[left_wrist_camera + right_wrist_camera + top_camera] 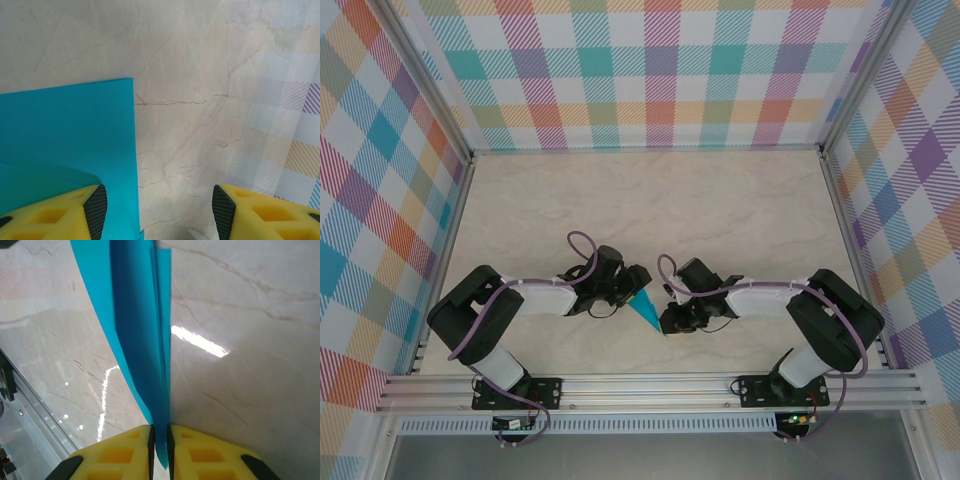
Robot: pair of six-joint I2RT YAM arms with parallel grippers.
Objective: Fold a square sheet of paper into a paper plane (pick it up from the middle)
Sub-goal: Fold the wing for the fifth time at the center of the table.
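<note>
Late fold, by appearance: the right fingers (120, 455) clench the narrow end of the paper plane (140, 330) at the near middle of the table (620, 200), while the left fingers (50, 217) stand released beside its edge, which they likely must grasp next.

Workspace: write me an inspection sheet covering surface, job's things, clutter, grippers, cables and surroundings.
Surface: pale marble-look table, with glare patches.
Job's things: teal paper, folded narrow to a point, lying between the two grippers.
Clutter: nothing seen.
Grippers: right gripper shut on the paper's folded layers; left gripper open, one finger at the paper's edge, nothing between its fingers.
Cables: purple cables loop over each wrist, clear of the paper.
Surroundings: plaid walls on three sides; aluminium rail along the near edge.
</note>
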